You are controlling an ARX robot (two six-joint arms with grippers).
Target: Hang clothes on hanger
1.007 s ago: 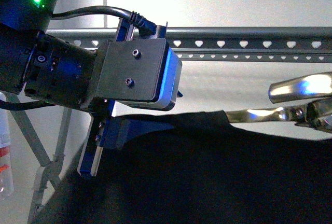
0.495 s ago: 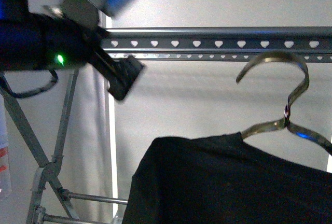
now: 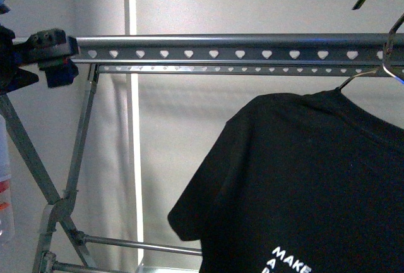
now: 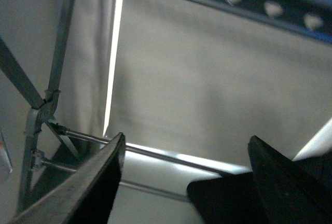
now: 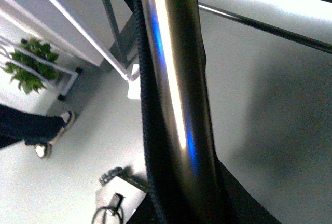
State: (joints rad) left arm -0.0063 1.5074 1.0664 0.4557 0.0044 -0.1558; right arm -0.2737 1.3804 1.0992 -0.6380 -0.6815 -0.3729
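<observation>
Black T-shirt [image 3: 303, 178] sits on the metal hanger [image 5: 174, 79], hook above the drying rack rail [image 3: 252, 40]; next, probably lower it on. Left claw [image 4: 188, 149] open, empty; right claw holding the hanger.

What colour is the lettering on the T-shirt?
White lettering on the black T-shirt; front view shows it best.

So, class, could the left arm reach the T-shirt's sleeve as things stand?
Probably yes. The left gripper is open near the end of the rack rail, the T-shirt hangs lower and to the right, and nothing shows between them.
</observation>
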